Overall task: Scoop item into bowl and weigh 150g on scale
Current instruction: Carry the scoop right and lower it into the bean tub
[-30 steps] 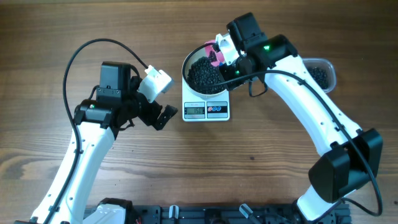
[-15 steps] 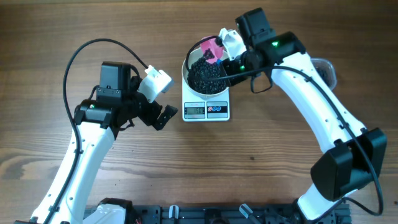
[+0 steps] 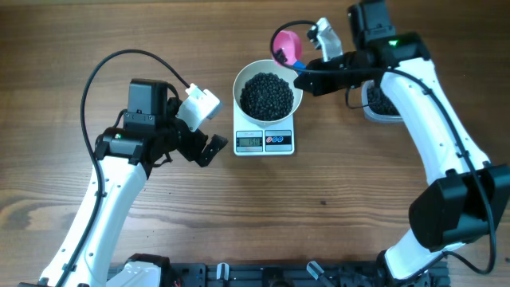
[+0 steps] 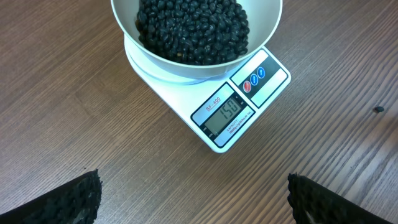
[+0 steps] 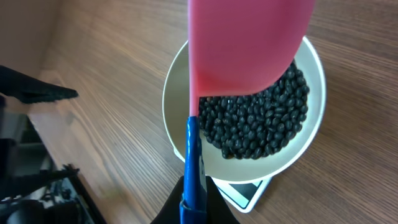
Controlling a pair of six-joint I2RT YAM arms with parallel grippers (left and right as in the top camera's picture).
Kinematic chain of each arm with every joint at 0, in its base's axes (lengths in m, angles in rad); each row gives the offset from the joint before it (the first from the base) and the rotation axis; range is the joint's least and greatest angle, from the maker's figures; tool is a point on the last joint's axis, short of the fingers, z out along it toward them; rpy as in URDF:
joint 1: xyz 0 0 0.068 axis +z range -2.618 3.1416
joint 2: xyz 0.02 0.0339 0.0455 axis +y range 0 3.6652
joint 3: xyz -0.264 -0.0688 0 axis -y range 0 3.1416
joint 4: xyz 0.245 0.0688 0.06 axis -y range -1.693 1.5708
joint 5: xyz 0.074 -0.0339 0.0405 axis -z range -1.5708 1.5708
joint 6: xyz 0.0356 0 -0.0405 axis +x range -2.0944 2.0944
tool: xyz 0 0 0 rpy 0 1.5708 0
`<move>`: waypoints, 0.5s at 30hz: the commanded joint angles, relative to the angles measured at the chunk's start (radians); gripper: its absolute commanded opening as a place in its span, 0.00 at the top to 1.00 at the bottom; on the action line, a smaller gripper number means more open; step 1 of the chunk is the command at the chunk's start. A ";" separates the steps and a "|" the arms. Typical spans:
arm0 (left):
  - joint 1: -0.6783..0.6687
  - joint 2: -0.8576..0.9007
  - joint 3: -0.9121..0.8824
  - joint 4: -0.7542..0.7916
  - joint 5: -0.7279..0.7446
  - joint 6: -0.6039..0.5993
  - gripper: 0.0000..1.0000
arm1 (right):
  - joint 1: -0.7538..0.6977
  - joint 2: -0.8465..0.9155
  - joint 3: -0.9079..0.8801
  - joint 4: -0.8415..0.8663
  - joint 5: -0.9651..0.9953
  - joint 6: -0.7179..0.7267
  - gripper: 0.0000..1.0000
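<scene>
Beans (image 3: pixel 271 94), small, round and black, fill the white bowl (image 3: pixel 241 80) in a dark heap, and the bowl sits squarely on the scale (image 3: pixel 265 142), covering all of its platform but the front strip. On that strip my left wrist view shows the grey display (image 4: pixel 224 113) reading 150, with a red and two blue round buttons (image 4: pixel 255 79) just beside it. My right claw (image 3: pixel 307 80) hangs just past the scale's back right corner, clenched on the blue handle (image 5: pixel 191 155) of a pink scoop (image 3: pixel 285 44). The scoop's pink cup is raised behind the scale, just outside the bowl's far rim in the overhead view. From my right wrist it looms tilted above the beans, and I cannot tell from there whether anything lies in it. Well to the right of the scale, partly hidden under my right arm, stands a clear plastic container (image 3: pixel 368 112) with more of the black beans in it. My left claw (image 3: pixel 209 149) hovers over the wooden counter (image 3: pixel 335 207) just left of the scale's front edge. Its fingers are spread wide and released, grasping nothing, with the dark textured pads (image 4: pixel 68 199) showing at either lower corner of my left wrist view and the scale between and beyond them.
</scene>
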State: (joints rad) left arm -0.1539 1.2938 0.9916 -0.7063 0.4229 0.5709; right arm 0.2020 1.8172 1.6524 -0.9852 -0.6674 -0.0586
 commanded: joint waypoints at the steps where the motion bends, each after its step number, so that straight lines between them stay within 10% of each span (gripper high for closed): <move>1: 0.005 -0.003 -0.006 0.003 0.005 -0.003 0.00 | -0.056 -0.042 0.019 0.004 -0.098 -0.020 0.96; 15: 0.005 -0.003 -0.006 0.003 0.006 -0.003 0.00 | -0.363 -0.130 0.010 -0.274 0.174 -0.102 0.96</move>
State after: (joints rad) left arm -0.1539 1.2942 0.9916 -0.7063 0.4232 0.5709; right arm -0.1318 1.7004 1.6577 -1.2060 -0.6701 -0.1223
